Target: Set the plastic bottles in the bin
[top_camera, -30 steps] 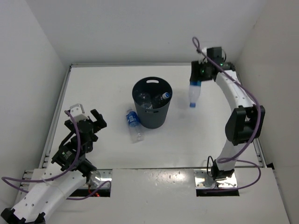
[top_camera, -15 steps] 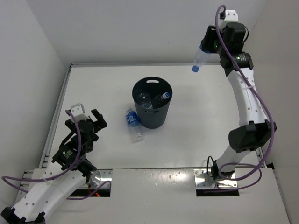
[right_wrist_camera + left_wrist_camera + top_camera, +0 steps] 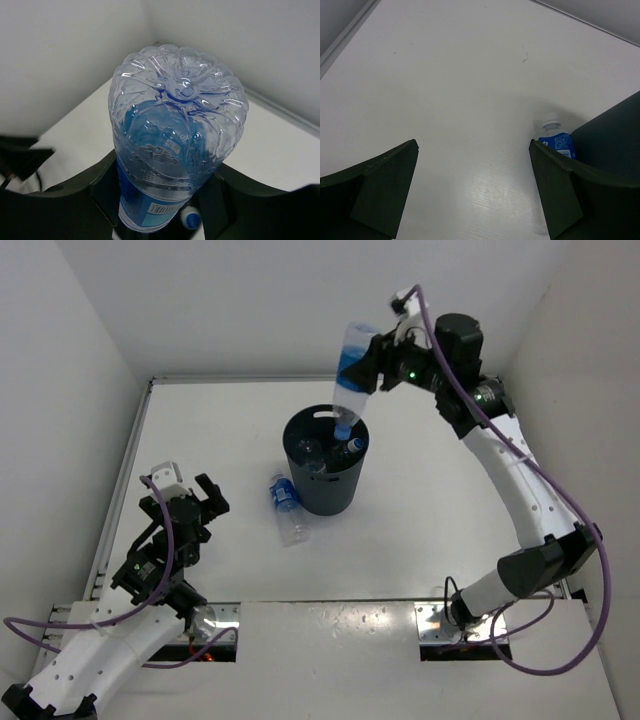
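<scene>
Near the middle of the white tabletop (image 3: pixel 450 520), a dark navy round plastic bin (image 3: pixel 335 495), tapering downward, with a slot handle cut into the far side of its rim.

Just above the bin's mouth, the right gripper (image 3: pixel 372 365), clenched around a small clear plastic bottle with a blue label (image 3: pixel 350 370). Gripped on the body just under the base; tilted, base up and away from the bin, neck and cap pointing down at the far right part of the opening. Impossible to tell whether the cap sits below the rim. From the right wrist camera, the ribbed clear base of that held bottle (image 3: pixel 177 130) filling the middle, dark fingers (image 3: pixel 75 200) pressed against both sides, and a small blue-and-white cap (image 3: pixel 190 216) below, owner unclear.

Inside the bin, at least two more clear bottles: one with a dark blue cap (image 3: pixel 350 448) against the right inner wall, another (image 3: pixel 308 450) toward the left inner wall.

Outside the bin, lying on its side just beside the left foot of the bin wall, one further clear bottle with a blue label (image 3: pixel 286 505).

Well to the left of the bin, the left gripper (image 3: pixel 200 498), released, jaws spread wide, apart from every bottle. Between its two dark fingers (image 3: pixel 385 185) in the left wrist view, bare tabletop; at the right, the lying bottle (image 3: pixel 556 142), pale cap pointing away from the camera, tucked against the dark bin wall (image 3: pixel 615 135).
</scene>
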`<state>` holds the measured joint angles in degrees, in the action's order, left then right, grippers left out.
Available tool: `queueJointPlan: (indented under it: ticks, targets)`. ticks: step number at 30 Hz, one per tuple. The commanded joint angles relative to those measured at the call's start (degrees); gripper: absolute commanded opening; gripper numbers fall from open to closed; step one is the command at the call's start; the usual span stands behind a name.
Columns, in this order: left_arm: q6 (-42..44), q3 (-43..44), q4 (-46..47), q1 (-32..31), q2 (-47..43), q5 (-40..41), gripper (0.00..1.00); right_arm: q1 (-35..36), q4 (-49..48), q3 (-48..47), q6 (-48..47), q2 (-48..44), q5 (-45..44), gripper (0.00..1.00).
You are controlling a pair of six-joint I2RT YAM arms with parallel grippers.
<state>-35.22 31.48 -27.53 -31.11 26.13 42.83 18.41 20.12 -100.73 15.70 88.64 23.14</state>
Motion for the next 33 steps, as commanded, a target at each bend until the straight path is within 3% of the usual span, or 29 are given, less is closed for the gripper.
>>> queueJointPlan:
  ticks: [1, 9, 18, 21, 22, 23, 28, 33]
  targets:
    - [-0.3, -0.1, 1.7, -0.5, -0.4, 0.1, 1.0, 5.7, 0.4, 3.2, -5.9, -3.3, 7.8, 0.12]
    - [0.2, -0.1, 1.7, -0.5, -0.4, 0.1, 1.0, 6.3, 0.4, 6.9, -6.6, -4.0, 7.1, 0.16]
    - [0.2, -0.1, 1.7, -0.5, -0.4, 0.1, 1.0, 7.4, 2.7, 7.4, -6.6, -2.3, 7.6, 0.32]
    - [0.2, -0.1, 1.7, -0.5, -0.4, 0.1, 1.0, 8.0, 4.8, 5.9, -8.0, -1.8, 6.3, 0.84]
    - [0.2, -0.1, 1.7, -0.5, -0.4, -0.4, 1.0, 8.0, 5.7, 4.9, -8.8, -0.9, 5.2, 0.97]
    - [0.2, -0.1, 1.7, -0.5, -0.4, -0.4, 1.0, 8.0, 5.7, 4.1, -9.4, -0.2, 4.2, 1.0]
    - [0.2, -0.1, 1.7, -0.5, 0.1, -0.4, 1.0, 8.0, 1.9, 0.8, -11.6, -0.8, -3.3, 1.0]
    - [0.8, -0.1, 2.2, -0.5, 1.5, -2.3, 1.0, 8.0, -0.4, 2.0, -13.0, -2.2, -5.0, 1.0]
